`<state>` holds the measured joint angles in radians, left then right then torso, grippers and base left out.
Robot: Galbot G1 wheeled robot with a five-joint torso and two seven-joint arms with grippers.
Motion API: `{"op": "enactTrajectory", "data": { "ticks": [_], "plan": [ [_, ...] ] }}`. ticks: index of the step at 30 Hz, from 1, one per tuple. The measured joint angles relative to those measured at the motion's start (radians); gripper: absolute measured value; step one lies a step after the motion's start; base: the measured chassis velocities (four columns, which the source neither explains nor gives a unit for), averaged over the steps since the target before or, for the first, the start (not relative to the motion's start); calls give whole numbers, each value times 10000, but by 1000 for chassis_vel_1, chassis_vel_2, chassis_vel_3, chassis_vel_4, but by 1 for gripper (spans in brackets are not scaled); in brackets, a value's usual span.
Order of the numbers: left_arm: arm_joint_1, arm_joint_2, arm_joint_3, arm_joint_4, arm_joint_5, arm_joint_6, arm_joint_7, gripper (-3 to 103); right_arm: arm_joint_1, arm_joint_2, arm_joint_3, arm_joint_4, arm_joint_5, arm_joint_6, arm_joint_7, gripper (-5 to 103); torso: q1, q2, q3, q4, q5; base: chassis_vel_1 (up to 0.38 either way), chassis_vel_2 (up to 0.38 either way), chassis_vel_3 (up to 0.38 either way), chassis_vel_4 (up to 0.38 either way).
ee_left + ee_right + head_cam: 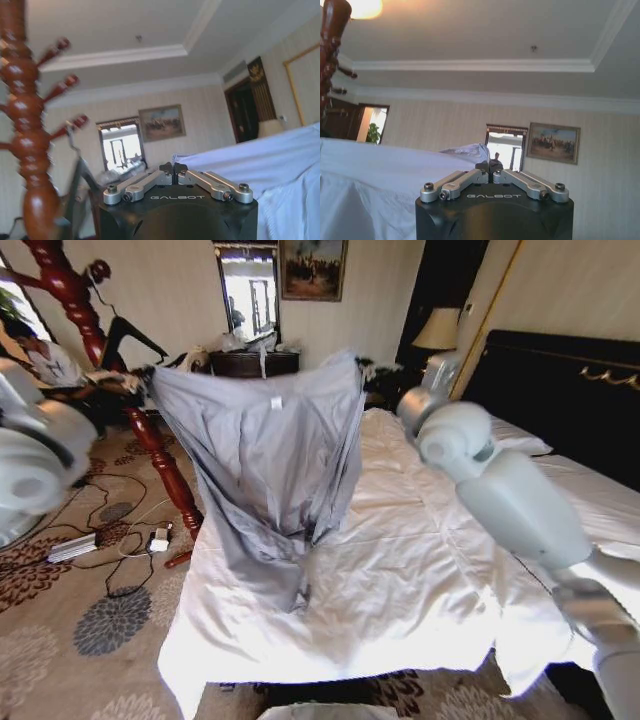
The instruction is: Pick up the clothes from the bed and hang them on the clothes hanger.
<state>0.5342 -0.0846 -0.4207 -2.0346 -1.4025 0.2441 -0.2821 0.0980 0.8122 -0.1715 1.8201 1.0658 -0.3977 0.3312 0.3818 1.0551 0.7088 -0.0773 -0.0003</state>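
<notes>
The clothes [265,445], a pale grey-blue shirt, hang spread wide in the air over the near left part of the bed [430,570], with the hem just touching the white duvet. My left gripper [143,380] [173,167] is shut on one top corner, close to the coat stand. My right gripper [363,366] [490,167] is shut on the other top corner, above the bed. Shirt fabric [270,170] [380,170] stretches away from each gripper in the wrist views. The black clothes hanger [128,337] [79,180] hangs on the coat stand, just left of the shirt.
The reddish-brown wooden coat stand [85,315] [27,130] rises left of the bed, with cables and a power strip [75,546] on the patterned carpet at its foot. A dark dresser [255,362], a mirror and a lamp [437,330] stand at the back. The black headboard [560,380] is at the right.
</notes>
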Motion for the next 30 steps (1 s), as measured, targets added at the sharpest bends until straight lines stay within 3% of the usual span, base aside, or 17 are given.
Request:
{"op": "enactTrajectory", "data": {
  "ticks": [5,9,13,17,20,22,24,26,28,30],
  "plan": [
    [-261,588,-217,336,-491,-42,274,0,545,-196,61,41,554,-80,67,0,-1,1,0,-7,2,0,0,0,0],
    [-456,660,-297,366,-680,-23,285,0,732,-343,198,198,984,-197,251,0,0,0,0,-11,5,0,0,0,0],
    [-966,330,-81,386,-734,134,58,0,805,-563,311,400,1373,-272,564,0,-2,1,-1,-6,0,0,0,0,0],
    [-504,-46,151,-65,-624,196,-117,0,33,-873,598,619,1298,-267,593,0,-1,2,-1,3,3,0,0,0,0],
    [-221,-979,920,-591,-111,340,-649,0,-1516,-1354,1540,716,919,-191,233,0,3,0,2,-16,8,0,0,0,0],
    [-233,-1144,1106,-647,-45,356,-721,0,-1764,-1434,1718,742,847,-164,149,0,4,0,2,-16,8,0,0,0,0],
    [-574,-1842,1934,-589,288,364,-869,0,-2373,-1477,2085,926,687,-142,15,0,1,1,0,-19,11,0,0,0,0],
    [-799,-2024,2258,-476,354,360,-880,0,-2390,-1411,2059,963,662,-142,53,0,0,1,-1,-11,12,0,0,0,0],
    [-1802,-2692,3625,22,455,361,-928,0,-2387,-1195,1906,966,631,-152,189,0,-1,2,-2,11,1,0,0,0,0],
    [-3871,-4065,6211,1177,474,419,-1074,0,-2451,-1026,1881,603,613,-111,173,0,0,0,1,19,-19,0,0,0,0]
  ]
}}
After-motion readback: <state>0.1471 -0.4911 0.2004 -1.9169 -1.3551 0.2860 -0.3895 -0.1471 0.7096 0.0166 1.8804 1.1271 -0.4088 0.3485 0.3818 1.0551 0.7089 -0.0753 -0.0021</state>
